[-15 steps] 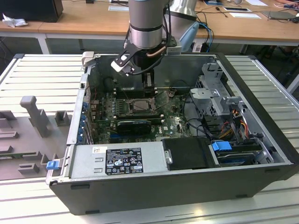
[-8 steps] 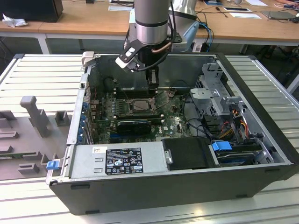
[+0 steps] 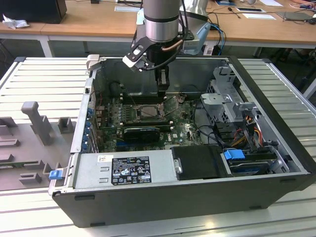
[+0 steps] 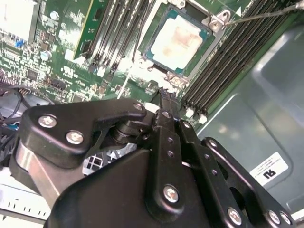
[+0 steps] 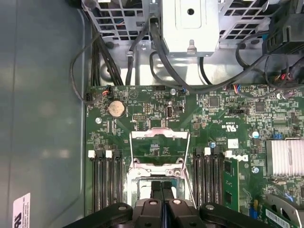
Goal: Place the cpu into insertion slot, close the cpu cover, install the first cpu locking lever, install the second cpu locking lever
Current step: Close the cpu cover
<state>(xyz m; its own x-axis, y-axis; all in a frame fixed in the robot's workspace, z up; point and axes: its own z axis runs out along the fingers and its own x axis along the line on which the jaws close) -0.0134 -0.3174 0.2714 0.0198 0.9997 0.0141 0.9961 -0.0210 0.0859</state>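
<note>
Gripper (image 3: pixel 162 94) at the insertion slot (image 3: pixel 148 111) — cpu seated, cover open.
Exterior view: the gripper hangs inside the case, over the slot's edge on the exterior view's right. Second wrist view: the cpu (image 4: pixel 178 40) lies in the slot; the fingers (image 4: pixel 166 111) are pressed together, gripping nothing. First wrist view: the cpu cover (image 5: pixel 160 142) stands open just beyond the slot — off the cpu.
</note>
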